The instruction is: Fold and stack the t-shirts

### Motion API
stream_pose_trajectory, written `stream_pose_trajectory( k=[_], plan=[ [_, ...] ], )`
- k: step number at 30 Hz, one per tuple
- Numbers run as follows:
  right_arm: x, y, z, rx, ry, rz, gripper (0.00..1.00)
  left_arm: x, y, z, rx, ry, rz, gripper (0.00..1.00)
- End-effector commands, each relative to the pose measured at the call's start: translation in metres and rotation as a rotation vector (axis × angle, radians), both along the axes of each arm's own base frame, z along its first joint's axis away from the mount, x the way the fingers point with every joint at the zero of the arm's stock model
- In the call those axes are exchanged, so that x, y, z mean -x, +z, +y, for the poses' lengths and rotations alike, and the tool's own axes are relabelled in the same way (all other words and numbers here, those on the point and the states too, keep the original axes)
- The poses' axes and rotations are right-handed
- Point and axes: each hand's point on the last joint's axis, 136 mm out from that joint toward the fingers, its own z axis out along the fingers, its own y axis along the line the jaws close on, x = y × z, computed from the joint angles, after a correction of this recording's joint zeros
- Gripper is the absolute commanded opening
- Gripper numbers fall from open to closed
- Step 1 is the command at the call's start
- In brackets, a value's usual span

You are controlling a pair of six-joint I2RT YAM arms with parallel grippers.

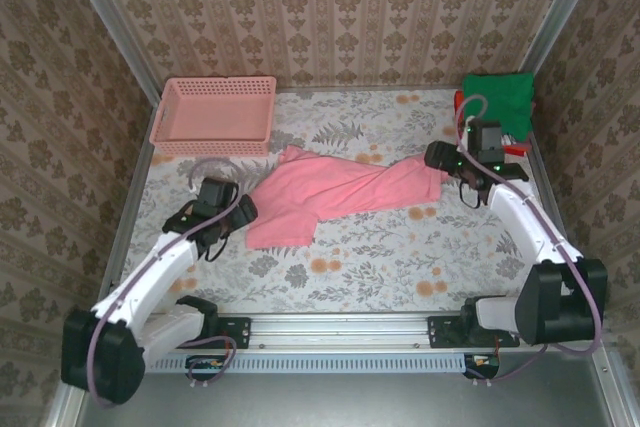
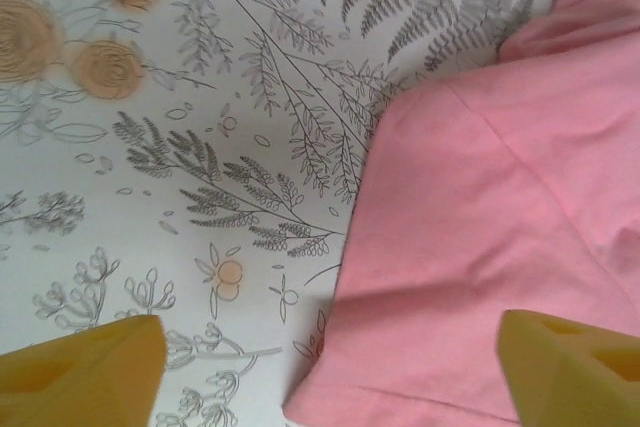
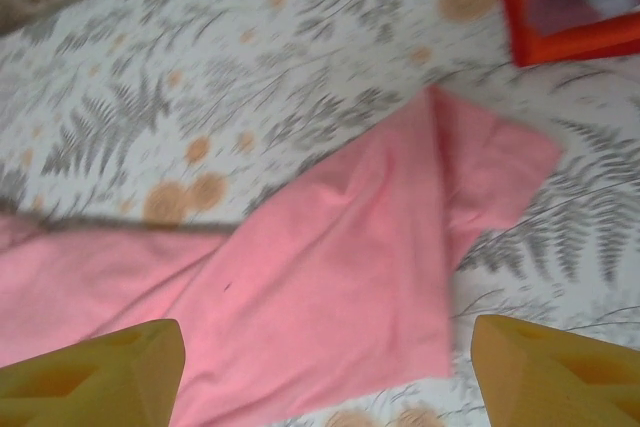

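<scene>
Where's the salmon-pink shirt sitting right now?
In the top view the salmon-pink shirt lies rumpled across the middle of the table, stretched between the left gripper and the right gripper, just on the near side of the pink basket.

white table cover printed with grey ferns and orange flowers = landmark | pink plastic lattice basket, rectangular, upright, on cover's far-left corner | silver aluminium rail along cover's near edge | beige damask-patterned wallpaper walls enclosing cover's far and side edges
</scene>
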Motion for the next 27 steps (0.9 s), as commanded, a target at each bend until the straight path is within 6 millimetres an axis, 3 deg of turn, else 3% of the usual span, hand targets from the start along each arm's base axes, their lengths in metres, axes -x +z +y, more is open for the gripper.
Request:
stream_pose_trajectory(
  k=[1, 7, 16, 20, 27],
  plan=[
    [0.010, -0.010, 0.028, 0.013, 0.089, 0.004, 0.77, -0.026, 0.002, -0.020, 0.015, -0.127, -0.011, 0.78],
    [0.012, -0.024, 0.048, -0.034, 0.102, 0.030, 0.77, -0.048, -0.029, -0.019, -0.118, -0.202, 0.153, 0.59],
    [0.011, -0.027, 0.047, -0.031, 0.088, 0.033, 0.77, -0.067, -0.068, -0.029, -0.122, -0.213, 0.239, 0.50],
    [0.012, -0.033, 0.049, -0.047, 0.091, 0.051, 0.77, -0.078, -0.073, -0.034, -0.108, -0.211, 0.241, 0.50],
    [0.013, -0.034, 0.050, -0.052, 0.091, 0.053, 0.77, -0.090, -0.064, -0.037, -0.105, -0.206, 0.220, 0.48]
  ],
)
